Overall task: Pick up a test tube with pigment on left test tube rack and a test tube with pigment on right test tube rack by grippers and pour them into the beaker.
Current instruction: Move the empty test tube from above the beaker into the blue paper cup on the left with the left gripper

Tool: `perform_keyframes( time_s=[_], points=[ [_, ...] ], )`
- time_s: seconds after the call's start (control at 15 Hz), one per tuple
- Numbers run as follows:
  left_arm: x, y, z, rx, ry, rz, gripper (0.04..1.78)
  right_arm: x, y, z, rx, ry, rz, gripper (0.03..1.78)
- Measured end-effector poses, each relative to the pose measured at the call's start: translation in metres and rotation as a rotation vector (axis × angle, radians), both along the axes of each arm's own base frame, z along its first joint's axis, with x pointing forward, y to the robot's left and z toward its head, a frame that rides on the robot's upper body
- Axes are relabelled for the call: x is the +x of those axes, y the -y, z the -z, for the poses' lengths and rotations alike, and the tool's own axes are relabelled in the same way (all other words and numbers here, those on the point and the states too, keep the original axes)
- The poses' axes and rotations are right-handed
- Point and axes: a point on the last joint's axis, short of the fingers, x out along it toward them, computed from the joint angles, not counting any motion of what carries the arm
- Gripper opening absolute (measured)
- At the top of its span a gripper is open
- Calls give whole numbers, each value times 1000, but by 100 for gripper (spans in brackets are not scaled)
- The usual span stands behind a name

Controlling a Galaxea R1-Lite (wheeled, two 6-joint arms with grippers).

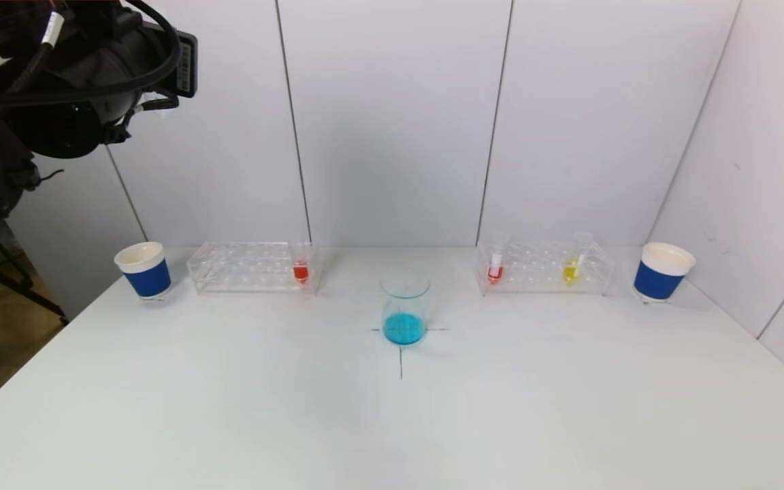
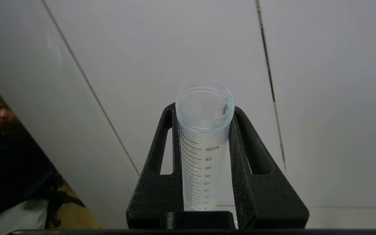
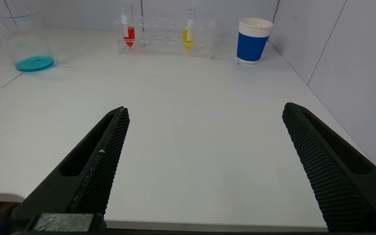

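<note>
In left wrist view only: left claw point(image 2: 204, 130) clamps empty tube point(image 2: 203, 143).

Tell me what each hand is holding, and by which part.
Left hand grips an empty clear graduated plastic tube around its body; right hand holds nothing.

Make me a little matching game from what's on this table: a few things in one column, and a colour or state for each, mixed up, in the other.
Things:
1. beaker
2. tube in the left rack
3. tube at the outer end of the right rack
4. tube in the left end effector

Colours or states:
A. yellow liquid
B. empty, clamped between the fingers
C. blue liquid at the bottom
D. red liquid

Pairs: 1-C, 2-D, 3-A, 4-B
</note>
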Motion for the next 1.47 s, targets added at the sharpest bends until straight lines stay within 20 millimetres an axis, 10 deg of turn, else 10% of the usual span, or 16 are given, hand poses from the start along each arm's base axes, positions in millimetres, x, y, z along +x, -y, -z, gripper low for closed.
perform_keyframes(
  time_s=[0.6, 1.47],
  points=[
    [33, -88, 15, -157, 14, -309, 43, 0, 0, 0, 0, 0, 0, 171],
    [126, -162, 132, -259, -98, -378, 43, 0, 0, 0, 0, 0, 0, 171]
  ],
)
